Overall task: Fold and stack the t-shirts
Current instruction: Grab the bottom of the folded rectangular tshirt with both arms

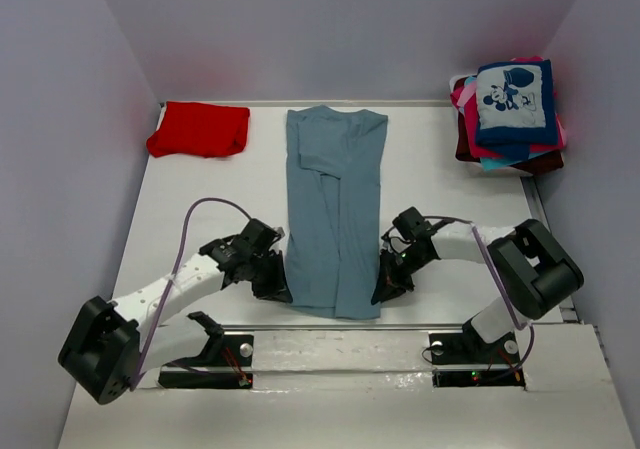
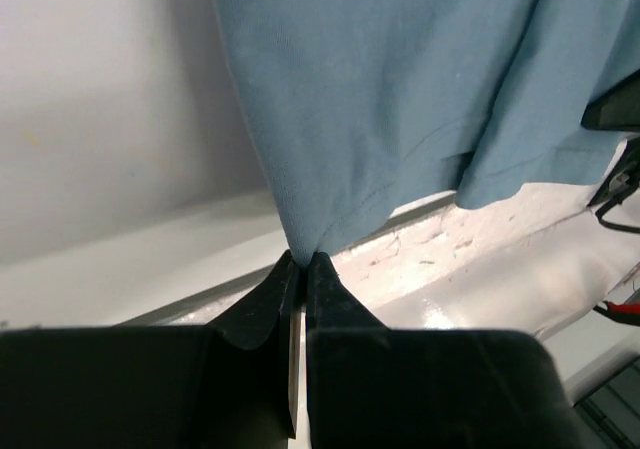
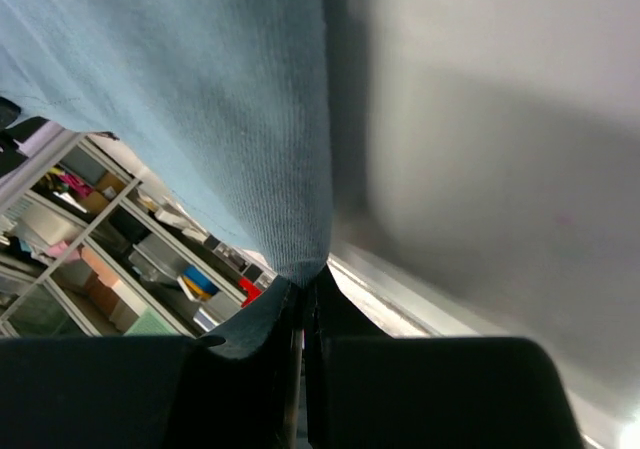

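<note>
A dusty grey-blue t-shirt [image 1: 335, 209] lies lengthwise down the middle of the table, its sides folded in to a long strip. My left gripper [image 1: 277, 291] is shut on its near left corner; the left wrist view shows the blue cloth [image 2: 400, 89] pinched at the fingertips [image 2: 303, 261]. My right gripper [image 1: 383, 291] is shut on the near right corner, the cloth [image 3: 230, 119] bunched into its tips [image 3: 305, 281]. A folded red t-shirt [image 1: 198, 129] lies at the far left. Several folded t-shirts are stacked at the far right, a navy cartoon-mouse one [image 1: 514, 99] on top.
The white table [image 1: 440, 159] has a raised metal lip along its near edge [image 1: 400, 326]. Both arm bases [image 1: 205, 361] sit just in front of that lip. Grey walls close in the left, back and right sides.
</note>
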`<state>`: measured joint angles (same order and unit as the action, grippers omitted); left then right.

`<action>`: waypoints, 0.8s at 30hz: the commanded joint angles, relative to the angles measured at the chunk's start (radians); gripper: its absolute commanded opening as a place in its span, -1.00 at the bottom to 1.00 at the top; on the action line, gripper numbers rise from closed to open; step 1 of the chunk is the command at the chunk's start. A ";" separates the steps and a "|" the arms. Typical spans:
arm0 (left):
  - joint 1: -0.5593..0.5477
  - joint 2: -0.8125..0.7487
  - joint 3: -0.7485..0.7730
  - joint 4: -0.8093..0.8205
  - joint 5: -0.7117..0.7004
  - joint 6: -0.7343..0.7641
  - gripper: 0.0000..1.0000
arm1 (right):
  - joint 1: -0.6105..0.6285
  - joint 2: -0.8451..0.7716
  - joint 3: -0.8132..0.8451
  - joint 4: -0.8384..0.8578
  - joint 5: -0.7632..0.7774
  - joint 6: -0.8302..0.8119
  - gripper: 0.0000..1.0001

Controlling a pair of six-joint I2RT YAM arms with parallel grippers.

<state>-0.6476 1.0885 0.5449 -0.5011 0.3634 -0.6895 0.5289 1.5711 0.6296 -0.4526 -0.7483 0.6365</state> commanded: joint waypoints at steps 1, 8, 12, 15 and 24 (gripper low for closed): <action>-0.032 -0.094 -0.031 -0.066 -0.003 -0.074 -0.88 | 0.033 -0.059 0.042 -0.075 0.007 0.026 -0.86; -0.107 -0.222 -0.042 -0.152 -0.017 -0.180 -0.88 | 0.072 -0.127 0.062 -0.145 0.027 0.032 -0.86; -0.116 -0.251 -0.008 -0.195 -0.032 -0.189 -0.89 | 0.092 -0.161 0.094 -0.187 0.039 0.043 -0.86; -0.116 -0.225 0.054 -0.223 -0.075 -0.177 -0.89 | 0.092 -0.175 0.140 -0.225 0.073 0.043 -0.86; -0.107 -0.032 0.306 -0.251 -0.207 -0.099 -0.89 | 0.092 -0.143 0.324 -0.311 0.216 0.054 -0.86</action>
<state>-0.7586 0.9829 0.7242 -0.7280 0.2424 -0.8406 0.6159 1.4277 0.8577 -0.7128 -0.6224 0.6781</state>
